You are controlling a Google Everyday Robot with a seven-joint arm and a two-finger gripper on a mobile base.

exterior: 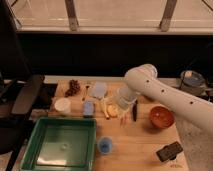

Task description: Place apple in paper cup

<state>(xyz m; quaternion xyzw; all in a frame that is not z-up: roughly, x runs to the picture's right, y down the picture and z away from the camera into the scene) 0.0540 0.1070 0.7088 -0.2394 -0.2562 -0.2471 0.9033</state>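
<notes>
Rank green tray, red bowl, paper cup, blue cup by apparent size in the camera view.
Green tray
Red bowl
Paper cup and blue cup: too alike to rank; blue cup sits nearer.
Gripper is mid-table, by the banana.

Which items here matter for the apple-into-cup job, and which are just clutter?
Job: apple, right by the claw at mid-table; paper cup, further left.
Lying about: green tray, blue cup, banana, blue sponge, grapes, reddish bowl.
</notes>
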